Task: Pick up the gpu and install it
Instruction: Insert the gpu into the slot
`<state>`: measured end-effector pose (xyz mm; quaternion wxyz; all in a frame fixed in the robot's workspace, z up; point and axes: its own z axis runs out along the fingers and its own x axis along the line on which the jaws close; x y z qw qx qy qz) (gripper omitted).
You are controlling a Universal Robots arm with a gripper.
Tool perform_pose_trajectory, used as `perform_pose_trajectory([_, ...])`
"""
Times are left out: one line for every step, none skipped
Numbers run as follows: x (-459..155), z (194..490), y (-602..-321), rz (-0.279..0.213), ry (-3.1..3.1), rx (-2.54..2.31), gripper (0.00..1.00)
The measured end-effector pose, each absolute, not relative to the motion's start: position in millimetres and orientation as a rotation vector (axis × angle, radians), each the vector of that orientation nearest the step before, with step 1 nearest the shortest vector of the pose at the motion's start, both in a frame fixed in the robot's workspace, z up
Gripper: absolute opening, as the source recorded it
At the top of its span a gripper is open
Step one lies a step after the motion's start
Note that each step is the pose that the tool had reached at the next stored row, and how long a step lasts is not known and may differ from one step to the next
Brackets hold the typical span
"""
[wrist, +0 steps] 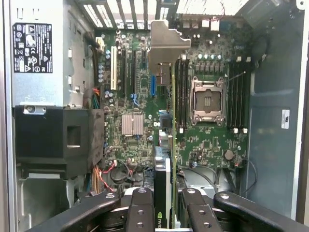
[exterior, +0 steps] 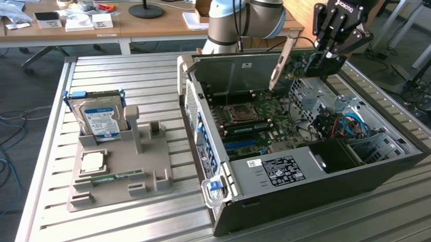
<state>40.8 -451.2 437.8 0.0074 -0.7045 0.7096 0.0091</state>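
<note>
**Card held over the open computer**

My hand [exterior: 326, 58] is clamped on the gpu [exterior: 283, 63], holding it edge-down above the open computer case [exterior: 377, 174], with the silver bracket toward the case's rear wall. To seat it well, I judge the card's lower edge must line up with a long slot [wrist: 128, 70] on the motherboard [wrist: 207, 140] and stay square, with no tilt. The case holds the motherboard, a labelled power supply [wrist: 38, 53] and loose cables [exterior: 346, 123]. On the counter [exterior: 121, 70], a grey tray [exterior: 118, 166] carries a hard drive [exterior: 101, 118], a processor chip [exterior: 92, 161] and a memory stick [exterior: 111, 177].
</note>
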Motion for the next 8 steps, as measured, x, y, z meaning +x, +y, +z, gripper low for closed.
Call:
perform_pose_trajectory([39.4,437.3,-451.2,0.022,2.215,-2.200,0.27])
perform_pose_trajectory([38.2,436.7,-451.2,0.016,2.212,-2.198,0.27])
perform_pose_trajectory([37.1,436.0,-451.2,0.011,2.209,-2.196,0.27])
perform_pose_trajectory([36.0,435.2,-451.2,0.007,2.207,-2.195,0.27])
perform_pose_trajectory([34.9,434.4,-451.2,0.004,2.205,-2.194,0.27])
perform_pose_trajectory([31.8,432.1,-451.2,-0.001,2.202,-2.193,0.27])
perform_pose_trajectory([31.3,431.7,-451.2,-0.002,2.201,-2.193,0.27])
perform_pose_trajectory([31.2,431.6,-451.2,-0.002,2.201,-2.193,0.27])
